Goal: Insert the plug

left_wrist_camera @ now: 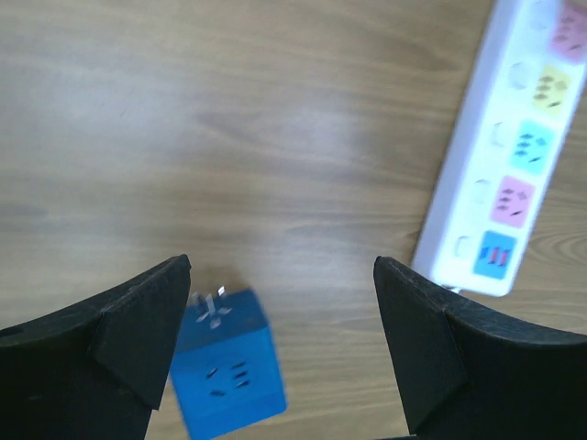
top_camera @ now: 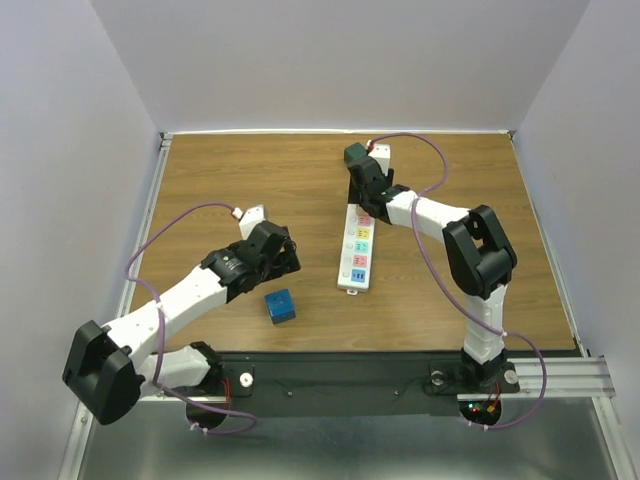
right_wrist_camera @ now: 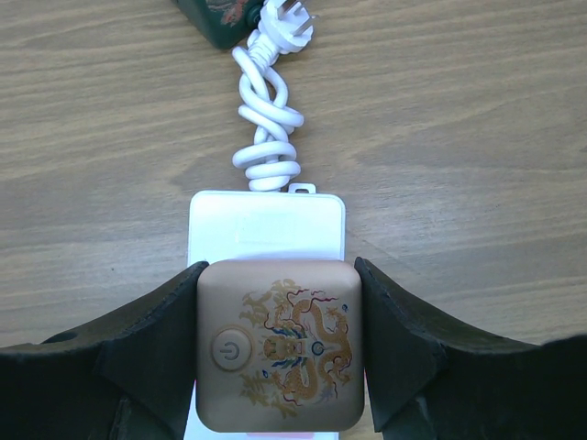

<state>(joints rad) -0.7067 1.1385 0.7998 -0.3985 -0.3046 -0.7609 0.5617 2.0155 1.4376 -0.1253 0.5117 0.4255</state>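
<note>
A tan square plug (right_wrist_camera: 280, 344) with a gold dragon and a power button sits on the far end of the white power strip (right_wrist_camera: 266, 229), and my right gripper (right_wrist_camera: 280, 268) is shut on its two sides. The strip (top_camera: 358, 250) lies lengthwise in mid-table with coloured sockets. A blue cube plug (left_wrist_camera: 225, 362) rests on the wood with its metal prongs showing, close beside the left finger and not gripped. My left gripper (left_wrist_camera: 282, 268) hovers over it, open. From above, the cube (top_camera: 281, 305) is just in front of the left gripper (top_camera: 280, 255).
The strip's white cord (right_wrist_camera: 266, 119) is coiled beyond its far end and finishes in a three-prong plug. A dark green object (right_wrist_camera: 220, 23) lies beside that plug. White walls close the table at the back and sides.
</note>
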